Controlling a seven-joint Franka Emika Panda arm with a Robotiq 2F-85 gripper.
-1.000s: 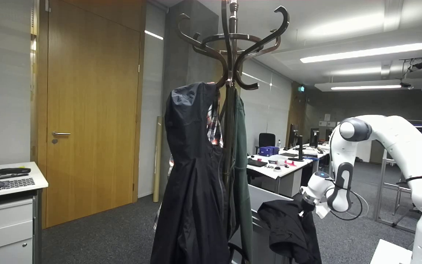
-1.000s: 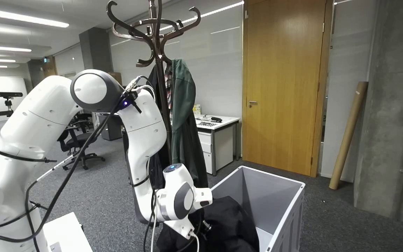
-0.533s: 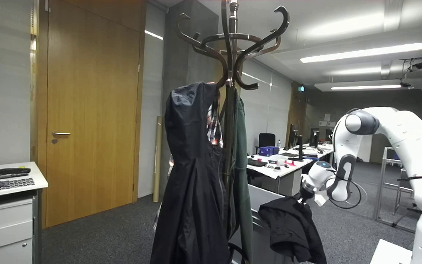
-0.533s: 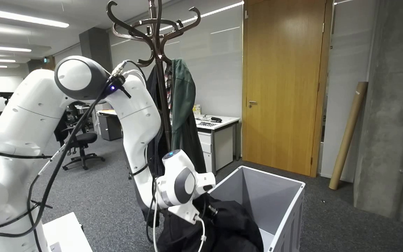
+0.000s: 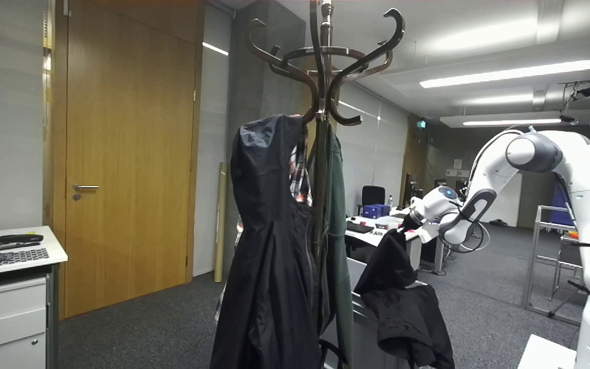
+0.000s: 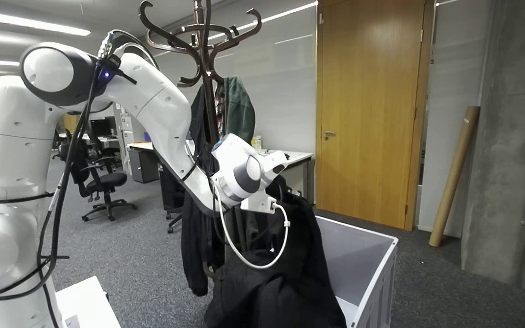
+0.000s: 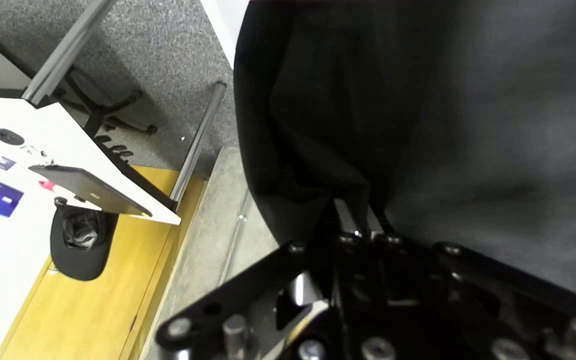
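In view are 1 white robot arm (image 6: 160, 100), 1 pincer (image 7: 359, 217), 1 grey crate (image 6: 358, 255), 1 dark coat stand (image 6: 210, 109) and 1 wooden door (image 6: 367, 114). On the coat stand hang 1 dark hooded jacket (image 5: 269, 230), 1 green garment (image 5: 337, 205) and 1 checked shirt (image 5: 300, 178). There is 1 cardboard tube (image 6: 454, 175) leaning near the door, plus at least 2 black office chairs (image 6: 107, 181) and at least 2 white benches (image 7: 58, 135).

The grey crate stands on the carpet (image 6: 146, 253) near the coat stand. The coat stand and the clothes on it screen part of the crate in an exterior view, and the robot arm passes in front of some of those clothes in an exterior view. A dark monitor (image 7: 90, 190) shows on a bench at the left of the wrist view.

The black garment (image 6: 306, 234) hangs from the pincer down to the grey crate, and the fingers (image 7: 345, 216) pinch a fold of it between them. It narrows to a peak at the grip and widens below, plain and matt, with soft creases; in the wrist view it fills most of the right half and is blurred there. Lower down, more black cloth (image 5: 410, 318) drapes over the crate's edge; whether that is the same piece, I cannot tell.
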